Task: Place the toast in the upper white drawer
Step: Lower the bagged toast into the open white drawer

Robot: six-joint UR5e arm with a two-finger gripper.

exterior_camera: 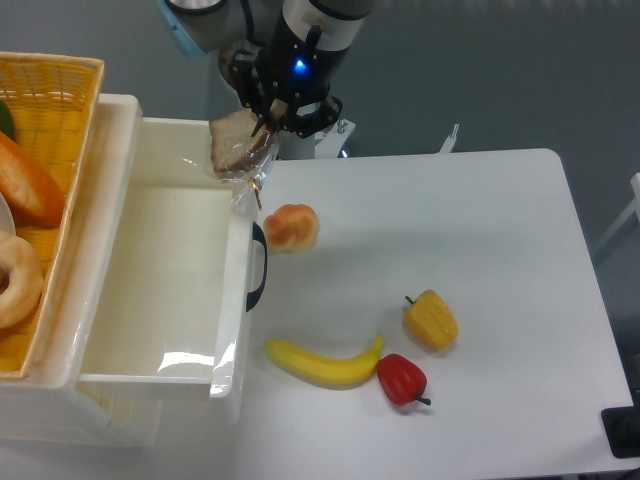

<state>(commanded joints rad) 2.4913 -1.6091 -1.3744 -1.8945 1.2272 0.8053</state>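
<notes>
The toast is a brown slice in clear crinkly wrap, held tilted in the air over the far right rim of the upper white drawer. Its loose plastic tail hangs down over the drawer's right wall. My gripper is shut on the toast's right edge. The drawer is pulled open and its inside is bare white. Its black curved handle faces the table. The fingertips are partly hidden by the wrap.
A round orange-tan bun lies just right of the drawer handle. A banana, a red pepper and a yellow pepper lie on the white table. A yellow wicker basket with bread sits at the left.
</notes>
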